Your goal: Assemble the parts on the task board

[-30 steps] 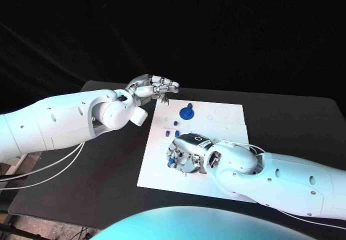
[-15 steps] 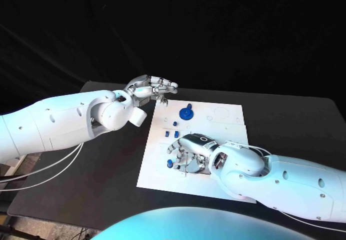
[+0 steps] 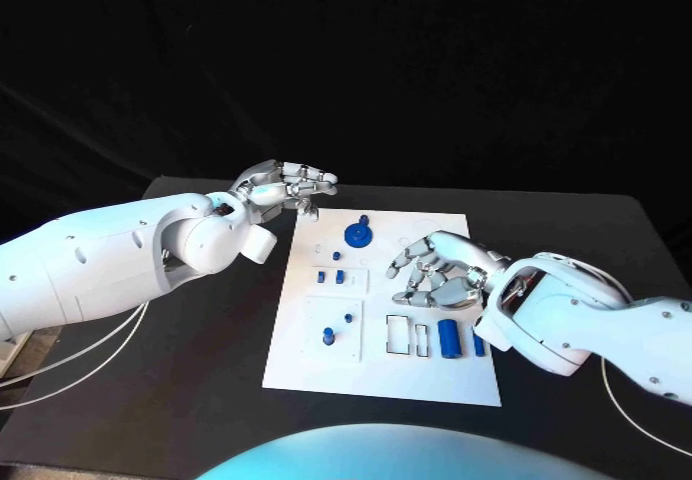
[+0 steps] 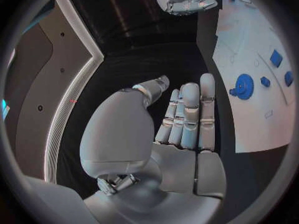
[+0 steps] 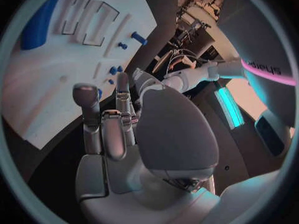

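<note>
Right hand (image 3: 440, 272) hangs over the middle of the task board (image 3: 433, 375), fingers loosely spread and curled a little, nothing in them; just off those fingers, on the robot's side, lies the long blue cylinder (image 3: 450, 338), resting in the row beside the two empty rectangular slots (image 3: 408, 335); its long axis runs from the board's near edge toward the far edge, roughly across the hand's reach, so I'd judge a short draw-back and drop would meet it. Further out, the small blue pieces (image 3: 330, 277) sit across the board, the blue round part (image 3: 356, 235) beyond them near the far edge. Left hand (image 3: 287, 184) hovers off the board's far corner, fingers curled together, seemingly empty, well apart from the cylinder; the right is plainly nearer.
</note>
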Action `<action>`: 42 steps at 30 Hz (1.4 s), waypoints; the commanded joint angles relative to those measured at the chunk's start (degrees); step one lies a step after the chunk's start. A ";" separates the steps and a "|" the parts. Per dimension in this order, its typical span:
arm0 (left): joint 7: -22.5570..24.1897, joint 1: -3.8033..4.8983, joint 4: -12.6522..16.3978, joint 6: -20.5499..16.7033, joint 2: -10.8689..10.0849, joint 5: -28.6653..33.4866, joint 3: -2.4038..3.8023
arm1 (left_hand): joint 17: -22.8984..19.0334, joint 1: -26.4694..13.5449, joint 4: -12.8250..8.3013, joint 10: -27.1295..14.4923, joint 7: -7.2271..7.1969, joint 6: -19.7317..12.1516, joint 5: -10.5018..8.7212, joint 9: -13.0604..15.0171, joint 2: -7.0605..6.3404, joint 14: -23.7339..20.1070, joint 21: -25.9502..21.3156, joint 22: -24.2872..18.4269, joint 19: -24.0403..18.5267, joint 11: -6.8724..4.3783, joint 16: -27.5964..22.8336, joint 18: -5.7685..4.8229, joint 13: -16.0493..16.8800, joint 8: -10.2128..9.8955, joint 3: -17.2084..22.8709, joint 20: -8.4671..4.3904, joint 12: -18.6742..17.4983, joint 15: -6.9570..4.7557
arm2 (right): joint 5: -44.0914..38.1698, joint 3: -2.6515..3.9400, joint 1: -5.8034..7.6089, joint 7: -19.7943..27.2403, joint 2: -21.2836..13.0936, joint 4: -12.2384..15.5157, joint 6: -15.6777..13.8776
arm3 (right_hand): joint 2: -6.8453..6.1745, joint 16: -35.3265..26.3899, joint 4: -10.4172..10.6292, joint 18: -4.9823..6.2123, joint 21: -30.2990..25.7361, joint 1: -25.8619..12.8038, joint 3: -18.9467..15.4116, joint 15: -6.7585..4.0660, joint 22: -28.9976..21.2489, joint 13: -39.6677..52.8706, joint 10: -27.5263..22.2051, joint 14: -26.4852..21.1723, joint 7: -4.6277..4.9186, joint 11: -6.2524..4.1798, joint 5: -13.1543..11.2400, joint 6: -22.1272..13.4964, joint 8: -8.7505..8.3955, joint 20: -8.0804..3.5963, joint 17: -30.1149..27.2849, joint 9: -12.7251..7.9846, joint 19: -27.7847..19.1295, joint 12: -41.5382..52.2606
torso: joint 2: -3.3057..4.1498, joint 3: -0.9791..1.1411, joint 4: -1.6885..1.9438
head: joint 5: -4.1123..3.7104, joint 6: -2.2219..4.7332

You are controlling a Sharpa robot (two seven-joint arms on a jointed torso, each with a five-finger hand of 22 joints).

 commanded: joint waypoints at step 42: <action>0.35 -0.74 0.51 -0.61 0.54 -4.45 -0.02 | -2.83 -3.78 4.28 1.39 -1.36 -0.72 0.17 0.36 -1.84 -3.73 -7.12 -4.42 -0.74 -1.26 -4.17 0.76 1.10 2.94 -8.85 -0.03 4.41 -0.51 | -6.79 -0.66 -8.98 -17.52 -10.04 2.45 -1.13 | 5.21 5.18 0.63 -2.67 11.29 -8.86 -19.42 -0.62 11.57 77.22 8.51 5.28 -1.29 -0.66 0.18 -2.92 8.97 -0.85 18.96 5.39 6.30 72.96 | -1.23 -0.66 -1.38 | -5.70 -1.38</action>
